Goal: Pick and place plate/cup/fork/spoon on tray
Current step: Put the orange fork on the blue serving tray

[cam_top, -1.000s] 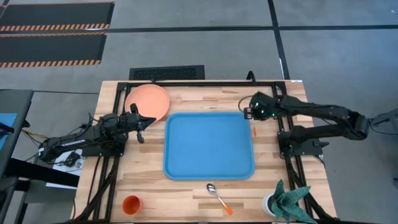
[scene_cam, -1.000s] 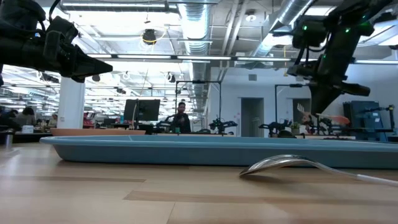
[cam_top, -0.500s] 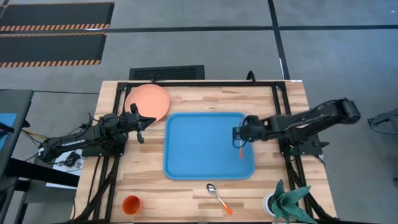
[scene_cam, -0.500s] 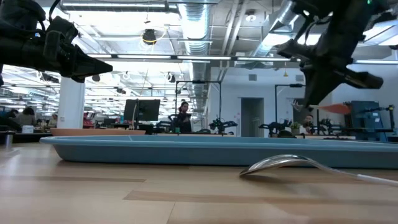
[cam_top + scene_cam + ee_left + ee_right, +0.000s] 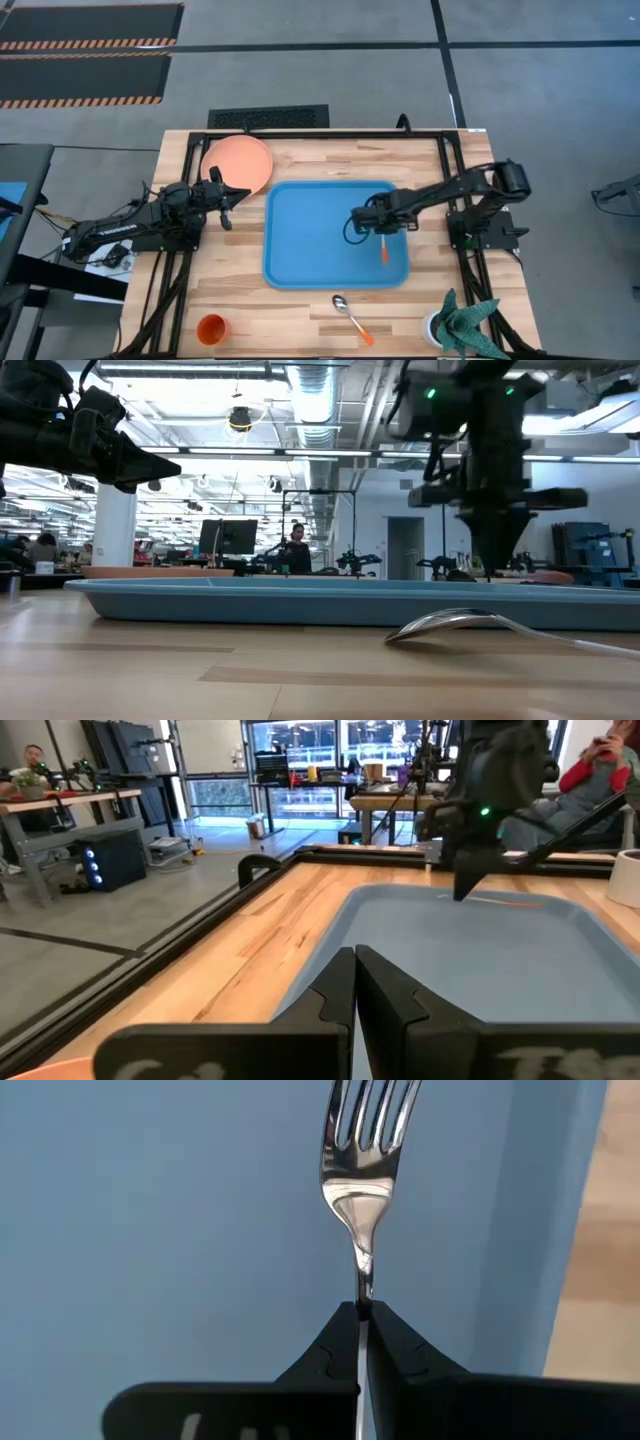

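In the last second the right gripper (image 5: 384,232) has carried the fork (image 5: 386,250) from the upper right corner of the tray (image 5: 300,240), where it hung just outside the rim, to a place over the right half of the tray, right of the picture's centre in the high view. Its jaws are clenched on the neck of the fork (image 5: 362,1170), and the tines point level toward the tray's upper edge. I judge that the carrying is almost finished and only lowering and letting go remain for this piece. The fork hangs inside the right rim but near it, so a drop a little more to the left would be safer; the middle and left of the tray are free. The left gripper (image 5: 226,194) waits with jaws shut and holding nothing at the left of the picture, just beside the plate (image 5: 238,163), which lies on the bench at upper left, touching nothing on the tray. The spoon (image 5: 351,317) lies on the bench below the tray's lower edge, and the cup (image 5: 211,328) stands at lower left, well apart.
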`<move>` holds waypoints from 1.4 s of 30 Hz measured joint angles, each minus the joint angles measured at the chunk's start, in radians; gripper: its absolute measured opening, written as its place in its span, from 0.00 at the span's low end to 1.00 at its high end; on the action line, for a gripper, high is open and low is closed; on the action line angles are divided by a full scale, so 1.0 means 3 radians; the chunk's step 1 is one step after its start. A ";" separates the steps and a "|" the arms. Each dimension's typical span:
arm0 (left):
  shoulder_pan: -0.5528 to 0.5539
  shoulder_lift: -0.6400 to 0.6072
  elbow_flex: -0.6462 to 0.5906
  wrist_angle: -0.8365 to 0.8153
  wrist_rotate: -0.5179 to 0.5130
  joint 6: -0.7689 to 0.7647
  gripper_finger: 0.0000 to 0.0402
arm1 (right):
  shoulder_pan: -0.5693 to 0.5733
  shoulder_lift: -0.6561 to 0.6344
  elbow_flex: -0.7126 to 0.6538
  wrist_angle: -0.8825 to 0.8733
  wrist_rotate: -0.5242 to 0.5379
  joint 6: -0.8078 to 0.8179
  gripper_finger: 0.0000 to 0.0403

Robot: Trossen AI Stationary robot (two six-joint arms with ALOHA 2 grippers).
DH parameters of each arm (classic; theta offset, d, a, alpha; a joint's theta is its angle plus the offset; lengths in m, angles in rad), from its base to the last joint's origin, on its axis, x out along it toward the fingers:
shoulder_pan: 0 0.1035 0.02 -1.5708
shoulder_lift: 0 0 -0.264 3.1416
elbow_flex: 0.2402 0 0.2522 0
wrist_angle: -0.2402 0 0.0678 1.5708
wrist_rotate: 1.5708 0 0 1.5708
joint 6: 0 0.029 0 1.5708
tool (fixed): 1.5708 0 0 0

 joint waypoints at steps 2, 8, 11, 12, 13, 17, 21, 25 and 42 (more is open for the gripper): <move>0.0000 0.0000 0.0001 0.0000 0.0000 -0.0002 0.00 | -0.0103 0.0067 0.0019 -0.0028 -0.0046 -0.0132 0.04; 0.0000 0.0000 0.0001 0.0000 0.0000 -0.0002 0.00 | -0.0266 0.0165 0.0033 -0.0164 -0.0136 -0.0316 0.04; 0.0000 0.0000 0.0000 0.0001 -0.0001 -0.0002 0.00 | -0.0280 0.0158 0.0031 -0.0226 -0.0134 -0.0364 0.04; 0.0000 0.0000 0.0001 0.0000 -0.0001 -0.0002 0.00 | -0.0277 0.0159 0.0031 -0.0245 -0.0133 -0.0365 0.04; 0.0000 0.0000 -0.0001 0.0000 -0.0002 -0.0002 0.00 | -0.0277 0.0159 0.0033 -0.0266 -0.0134 -0.0366 0.04; 0.0000 0.0000 0.0000 0.0000 -0.0003 -0.0002 0.00 | -0.0274 0.0158 0.0031 -0.0345 -0.0132 -0.0393 0.04; 0.0000 0.0000 0.0001 0.0000 -0.0004 -0.0002 0.00 | -0.0277 0.0158 0.0031 -0.0350 -0.0123 -0.0430 0.04; 0.0000 0.0000 0.0000 0.0000 -0.0004 -0.0002 0.00 | -0.0277 0.0158 0.0031 -0.0312 -0.0118 -0.0436 0.04; 0.0000 0.0000 0.0000 -0.0001 -0.0008 -0.0002 0.00 | -0.0261 0.0158 -0.0140 -0.0059 -0.0111 -0.0337 0.04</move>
